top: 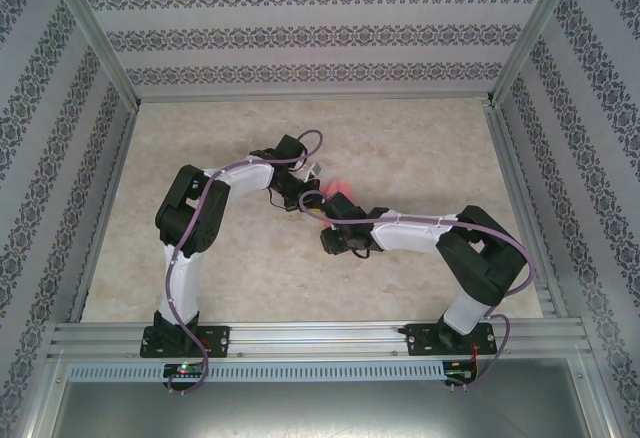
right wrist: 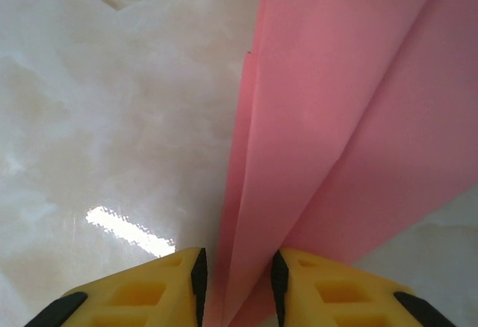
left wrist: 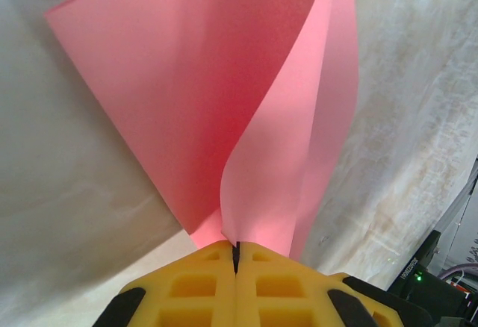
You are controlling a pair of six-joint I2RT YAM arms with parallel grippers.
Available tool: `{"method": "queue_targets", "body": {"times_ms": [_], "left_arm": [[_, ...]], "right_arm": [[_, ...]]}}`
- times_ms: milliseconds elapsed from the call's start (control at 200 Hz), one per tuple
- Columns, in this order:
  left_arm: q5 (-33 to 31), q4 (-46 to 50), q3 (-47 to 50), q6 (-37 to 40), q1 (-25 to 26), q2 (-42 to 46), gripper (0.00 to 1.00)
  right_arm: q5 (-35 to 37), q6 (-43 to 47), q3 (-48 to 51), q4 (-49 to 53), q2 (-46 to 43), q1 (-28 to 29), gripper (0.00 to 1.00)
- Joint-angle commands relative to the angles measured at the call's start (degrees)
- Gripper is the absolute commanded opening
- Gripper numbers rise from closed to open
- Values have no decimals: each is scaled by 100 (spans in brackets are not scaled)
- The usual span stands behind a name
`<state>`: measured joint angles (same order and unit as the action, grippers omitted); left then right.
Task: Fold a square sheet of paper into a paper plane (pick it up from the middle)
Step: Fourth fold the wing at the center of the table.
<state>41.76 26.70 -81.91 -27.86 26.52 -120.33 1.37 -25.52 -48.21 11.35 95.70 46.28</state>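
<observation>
Item 1, left gripper (left wrist: pixel 235 256): yellow fingers (left wrist: pixel 194 286) clenched tight together, pinching the near corner of the square sheet of paper (left wrist: pixel 224 103) at the very fingertips. The paper rises straight ahead of these fingertips and fans outward. One broad flat layer spreads ahead and to the left, and a second layer curls forward in front of it and to the right, so the two meet in a narrow throat just ahead of the pinch. Item 2, right gripper (right wrist: pixel 237 282): unclenched, jaws standing part-way apart, with the pink layers of the paper running through the gap between them. The sheet's creased edge passes close to the left finger and the bulk leans toward the right finger. A firm press on the paper cannot be made out. Ahead of this gripper the paper widens and slants up and to the right in several overlapping layers. Item 3, pale marbled table (right wrist: pixel 97 118): lies beneath and to the left of the right gripper, with a bright glare patch just ahead of its left finger. In the top view the two grippers meet near the table's middle, with the pink paper showing between and just beyond them. Item 4, black unit with a green light (left wrist: pixel 418 276): to the right of the left gripper and behind its fingertips, well apart from the paper.
</observation>
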Motion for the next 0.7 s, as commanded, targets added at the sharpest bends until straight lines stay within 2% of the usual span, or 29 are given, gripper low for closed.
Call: {"method": "queue_targets", "body": {"times_ms": [0,145,280,445,694], "left_arm": [[13,152,-80,85,3,55,0],[47,151,-79,92,11,28,0],[58,151,-79,95,11,27,0],[94,128,-79,97,11,-7,0],[121,142,-101,107,16,-14,0]], "right_arm": [[256,-60,298,44,-333,13,35],[364,-119,581,-288,-713,-5,37],[136,-129,1051,-997,-1055,-10,41],[623,377,1241,-1208,-1313,246,46],[956,882,1056,-1167,-752,466,47]]}}
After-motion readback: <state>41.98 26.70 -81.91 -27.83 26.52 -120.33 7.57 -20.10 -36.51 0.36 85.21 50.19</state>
